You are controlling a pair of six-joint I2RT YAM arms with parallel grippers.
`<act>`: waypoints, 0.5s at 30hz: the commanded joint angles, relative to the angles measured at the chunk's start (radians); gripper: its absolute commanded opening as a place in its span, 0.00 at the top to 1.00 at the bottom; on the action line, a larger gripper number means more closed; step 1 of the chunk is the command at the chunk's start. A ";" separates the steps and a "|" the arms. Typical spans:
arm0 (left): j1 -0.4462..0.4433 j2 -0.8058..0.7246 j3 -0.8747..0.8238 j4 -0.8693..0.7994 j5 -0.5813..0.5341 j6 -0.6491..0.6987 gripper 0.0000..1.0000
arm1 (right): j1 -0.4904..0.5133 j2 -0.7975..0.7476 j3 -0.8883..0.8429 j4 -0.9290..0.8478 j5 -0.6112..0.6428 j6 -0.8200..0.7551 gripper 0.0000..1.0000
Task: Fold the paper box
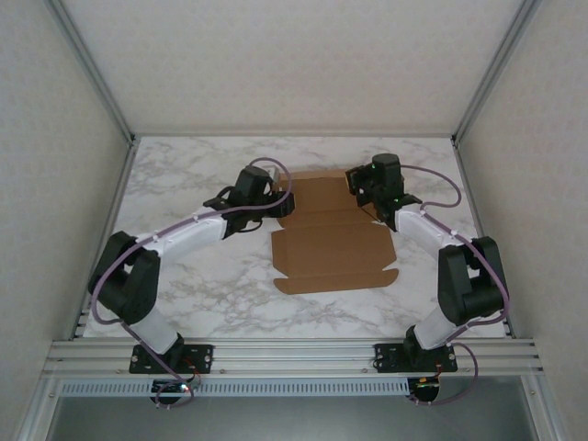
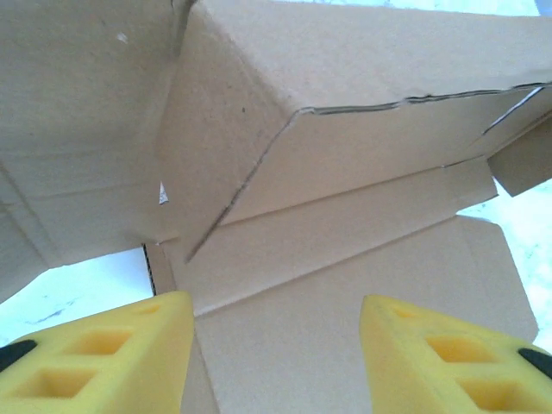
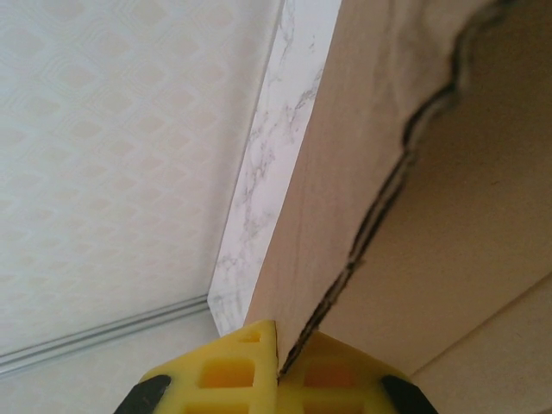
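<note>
The paper box (image 1: 331, 243) lies mid-table, its flaps at twelve o'clock partly raised. Our right gripper (image 3: 278, 362) is pinched, it seems, on a cardboard wall edge, while the left gripper (image 2: 276, 345) stands apart. We should press squarely along the creases, slowly.

No legible text, label or number anywhere (plain brown paper box (image 1: 331, 248) included)
</note>
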 commanded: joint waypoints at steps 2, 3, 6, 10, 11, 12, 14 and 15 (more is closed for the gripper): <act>0.007 -0.115 -0.023 -0.052 0.007 0.020 0.47 | -0.006 -0.030 -0.042 0.040 0.009 -0.049 1.00; 0.011 -0.145 -0.023 -0.055 0.007 0.021 0.47 | -0.007 -0.034 -0.048 0.050 0.007 -0.050 1.00; 0.040 -0.234 -0.020 -0.047 -0.010 0.014 0.46 | -0.014 -0.040 -0.059 0.072 -0.007 -0.051 1.00; 0.142 -0.285 -0.016 -0.061 -0.176 -0.035 0.43 | -0.018 -0.040 -0.060 0.082 -0.021 -0.053 1.00; 0.187 -0.279 -0.019 -0.076 -0.226 -0.065 0.43 | -0.020 -0.039 -0.060 0.085 -0.022 -0.053 1.00; 0.238 -0.272 -0.029 -0.080 -0.252 -0.095 0.44 | -0.021 -0.038 -0.060 0.087 -0.026 -0.053 1.00; 0.326 -0.244 -0.064 -0.058 -0.251 -0.141 0.44 | -0.021 -0.034 -0.060 0.091 -0.030 -0.050 1.00; 0.364 -0.216 -0.077 -0.044 -0.225 -0.156 0.45 | -0.020 -0.032 -0.059 0.094 -0.035 -0.047 1.00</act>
